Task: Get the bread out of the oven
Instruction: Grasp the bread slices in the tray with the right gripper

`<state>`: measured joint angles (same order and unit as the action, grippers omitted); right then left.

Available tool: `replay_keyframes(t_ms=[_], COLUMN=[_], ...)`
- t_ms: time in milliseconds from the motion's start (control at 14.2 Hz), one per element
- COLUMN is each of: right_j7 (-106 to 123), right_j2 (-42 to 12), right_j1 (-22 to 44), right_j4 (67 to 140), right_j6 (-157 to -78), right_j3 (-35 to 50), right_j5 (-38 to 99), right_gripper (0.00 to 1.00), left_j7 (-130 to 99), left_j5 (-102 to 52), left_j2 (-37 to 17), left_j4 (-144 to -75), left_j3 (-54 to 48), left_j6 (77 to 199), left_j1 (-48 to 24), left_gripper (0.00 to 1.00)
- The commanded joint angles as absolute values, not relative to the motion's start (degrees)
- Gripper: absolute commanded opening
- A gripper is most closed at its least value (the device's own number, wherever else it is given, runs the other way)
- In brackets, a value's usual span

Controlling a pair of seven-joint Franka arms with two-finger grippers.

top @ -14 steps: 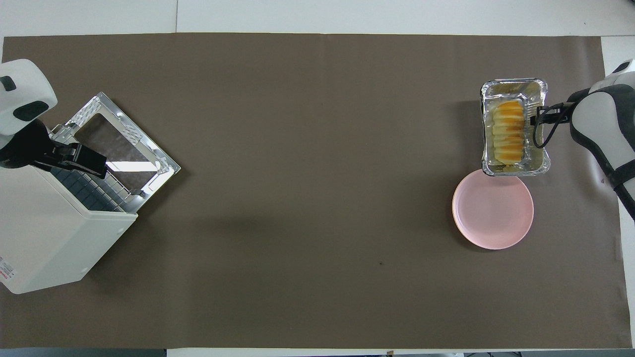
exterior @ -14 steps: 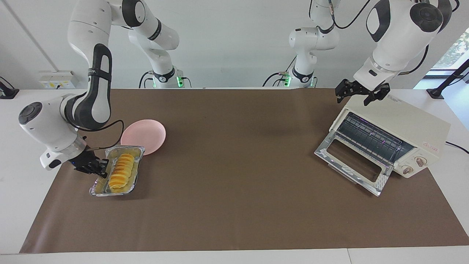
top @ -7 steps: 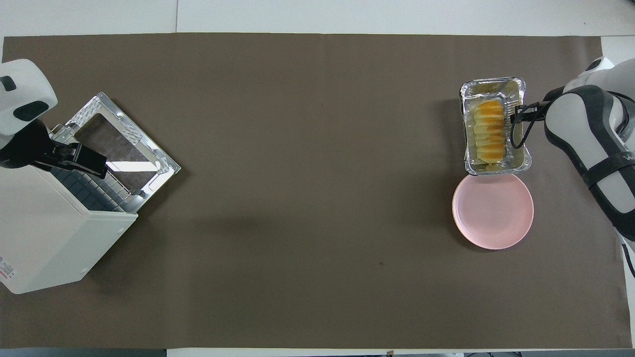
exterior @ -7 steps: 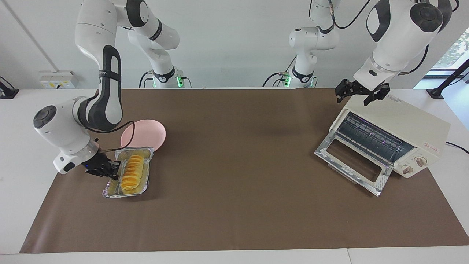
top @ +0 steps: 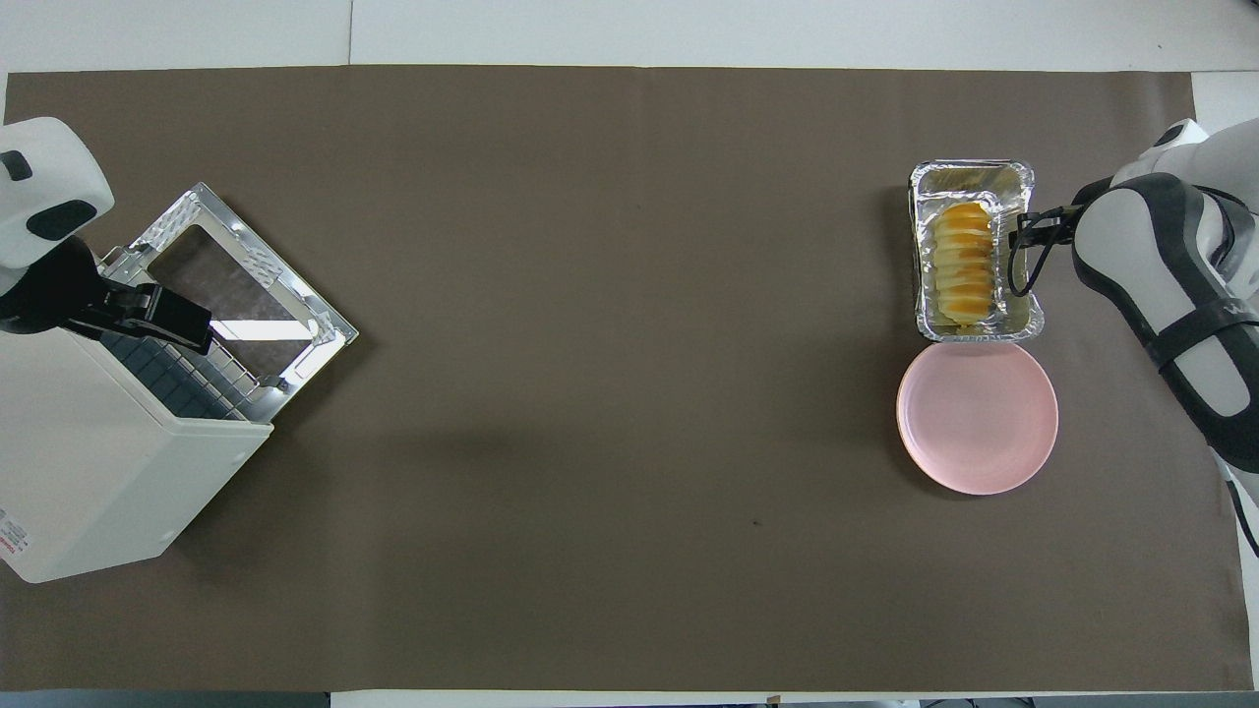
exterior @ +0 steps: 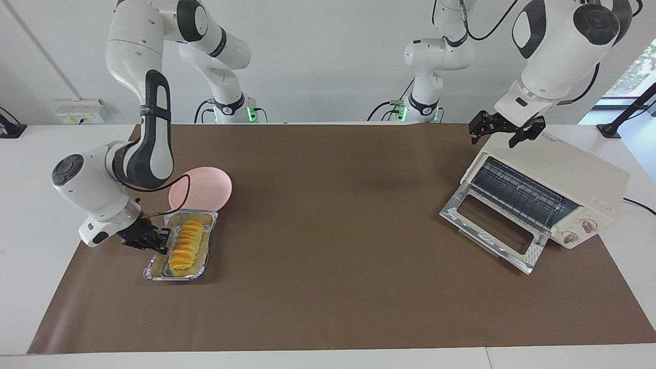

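Note:
The bread is a ridged golden-orange loaf lying in a crinkled silver foil tray, next to the pink plate and farther from the robots. It also shows in the overhead view, in the foil tray. My right gripper is shut on the tray's long rim, low over the mat, and shows in the overhead view. The cream-white oven stands at the left arm's end, its silver door folded down and its wire rack bare. My left gripper hangs open over the oven's top edge.
A pink plate lies empty on the brown mat, touching the tray's nearer end; it also shows in the overhead view. The oven and its open door take up the left arm's end.
My right gripper has carried the foil tray with the bread a little toward the left arm's end. The left arm has not moved.

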<state>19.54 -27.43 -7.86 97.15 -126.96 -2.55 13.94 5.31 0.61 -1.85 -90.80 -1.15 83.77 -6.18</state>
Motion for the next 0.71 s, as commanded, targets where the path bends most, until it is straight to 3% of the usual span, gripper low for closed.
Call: replay_keyframes(t_ms=[0,635], right_j7=[19.2,13.3], right_j2=[-27.0,-26.5], right_j1=[-8.1,-3.1], right_j4=[97.4,95.2], right_j6=[-126.5,-125.4], right_j3=[-2.2,-2.3], right_j5=[15.0,11.0], right_gripper=[1.00,1.00], left_j7=[5.5,5.5], left_j5=[1.0,1.0], left_j2=[-0.8,-0.8], left_j4=[-91.8,-91.8], left_j3=[-1.6,-1.6], left_j6=[84.8,84.7], left_j1=[-5.4,-5.4], left_gripper=[1.00,1.00])
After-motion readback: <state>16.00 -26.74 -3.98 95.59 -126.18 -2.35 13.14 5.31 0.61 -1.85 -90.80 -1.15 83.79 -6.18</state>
